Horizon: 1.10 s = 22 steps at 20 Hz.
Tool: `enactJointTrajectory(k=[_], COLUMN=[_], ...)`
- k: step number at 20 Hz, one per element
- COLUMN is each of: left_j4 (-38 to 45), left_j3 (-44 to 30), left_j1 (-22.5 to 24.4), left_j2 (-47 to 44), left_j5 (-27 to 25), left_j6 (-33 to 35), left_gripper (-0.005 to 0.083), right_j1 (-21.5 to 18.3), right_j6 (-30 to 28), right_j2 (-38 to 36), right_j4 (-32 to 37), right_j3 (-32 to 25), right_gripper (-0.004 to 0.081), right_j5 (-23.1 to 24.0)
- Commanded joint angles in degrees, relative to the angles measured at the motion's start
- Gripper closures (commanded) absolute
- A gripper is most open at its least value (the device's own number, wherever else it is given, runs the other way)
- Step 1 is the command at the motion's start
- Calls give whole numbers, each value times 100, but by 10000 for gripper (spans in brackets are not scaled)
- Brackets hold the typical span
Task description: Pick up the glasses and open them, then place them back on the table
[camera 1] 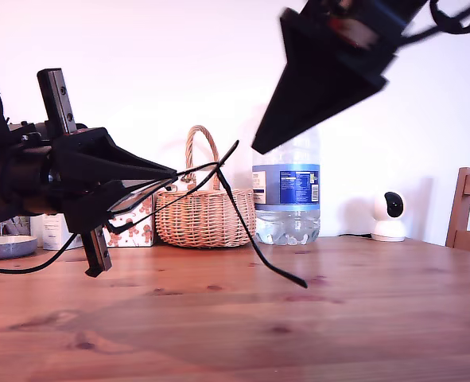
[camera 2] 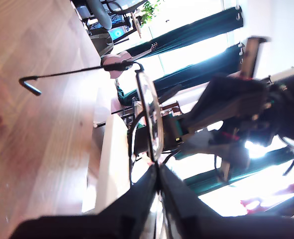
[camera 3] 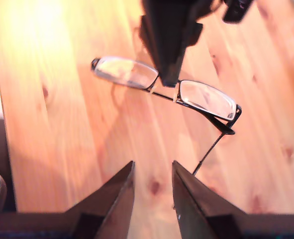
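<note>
My first gripper [camera 1: 173, 172] was clenched on the bridge of the glasses [camera 3: 164, 89]; my second gripper [camera 3: 153, 172], jaws parted and empty, hung above them.

I see print on the water bottle's blue label [camera 1: 286, 186], but it's too small to read; nothing else carries text.

A wicker basket [camera 1: 205, 213] stands beside a clear water bottle [camera 1: 286, 195] with a blue label. A white camera [camera 1: 390, 215] sits toward the exterior view's right, near a wooden chair [camera 1: 467, 208].
</note>
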Motion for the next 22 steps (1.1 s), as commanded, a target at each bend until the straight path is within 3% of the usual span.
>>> enactJointTrajectory(k=[1, 2, 6, 10, 12, 16, 22], left_j4=[24, 15, 9, 70, 142, 299, 350], left_j3=[13, 13, 13, 13, 13, 13, 15], left_j1=[-11, -11, -17, -103, -197, -424, -516], left_j2=[221, 249, 249, 249, 249, 247, 247], left_j5=[660, 660, 649, 610, 393, 247, -11], left_j6=[173, 319, 905, 1167, 1235, 1322, 1320], left_gripper=[795, 795, 795, 795, 795, 795, 795], right_j1=[-20, -42, -321, -872, -1204, -1692, -1821], right_j6=[87, 326, 2894, 5195, 5952, 6682, 6953], right_j2=[28, 28, 28, 37, 42, 190, 651], right_j4=[24, 46, 175, 203, 376, 483, 439], right_j3=[-20, -20, 39, 289, 299, 299, 299], right_gripper=[565, 565, 565, 565, 565, 565, 566], right_j5=[107, 146, 42, -973, -1650, -2538, -3257])
